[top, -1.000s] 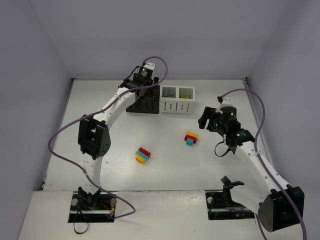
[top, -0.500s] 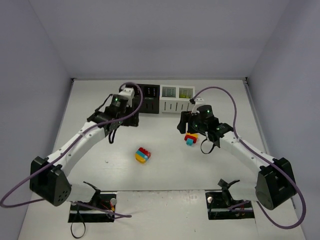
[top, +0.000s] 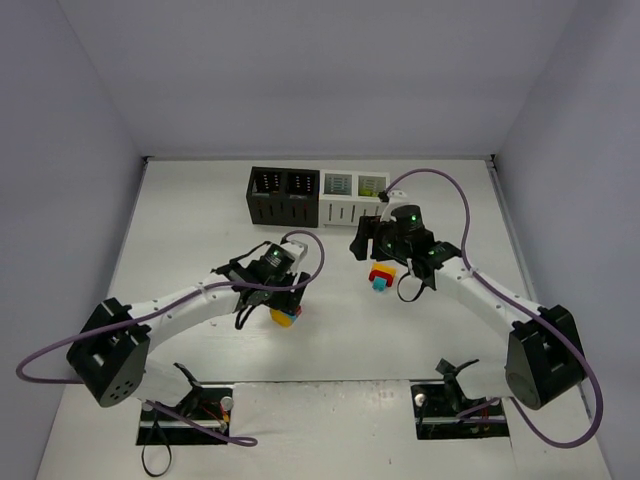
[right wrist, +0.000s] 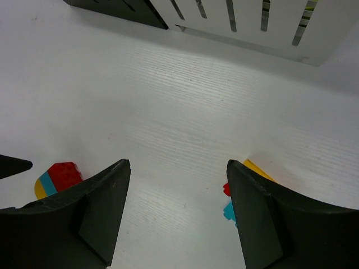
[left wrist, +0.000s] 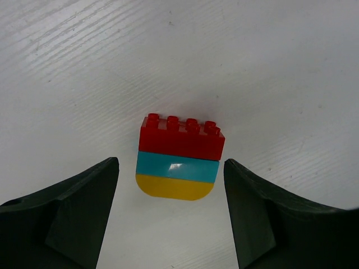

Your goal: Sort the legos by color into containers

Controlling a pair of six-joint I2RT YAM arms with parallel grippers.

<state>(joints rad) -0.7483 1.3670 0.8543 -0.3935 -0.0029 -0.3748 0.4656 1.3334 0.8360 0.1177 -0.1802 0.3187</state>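
A red, teal and yellow lego clump (left wrist: 178,158) lies on the white table; in the top view it (top: 286,315) peeks out under my left gripper (top: 282,292). That gripper (left wrist: 171,185) is open, its jaws on either side of the clump, not touching it. A second clump of yellow, red and teal legos (top: 381,275) lies right of centre. My right gripper (top: 366,246) hovers open just behind and left of it; in the right wrist view (right wrist: 176,185) the clump (right wrist: 241,188) shows beside the right finger. The containers, two black (top: 283,195) and two white (top: 353,198), stand at the back.
The right white bin holds small legos, seen through its slots (top: 340,185). The bins' fronts show at the top of the right wrist view (right wrist: 247,25). Grey walls close in the table on three sides. The first clump also shows at the left of the right wrist view (right wrist: 56,178).
My left arm has swung from the black bins down to the middle clump and now hovers over it. My right gripper has moved left to the second clump.
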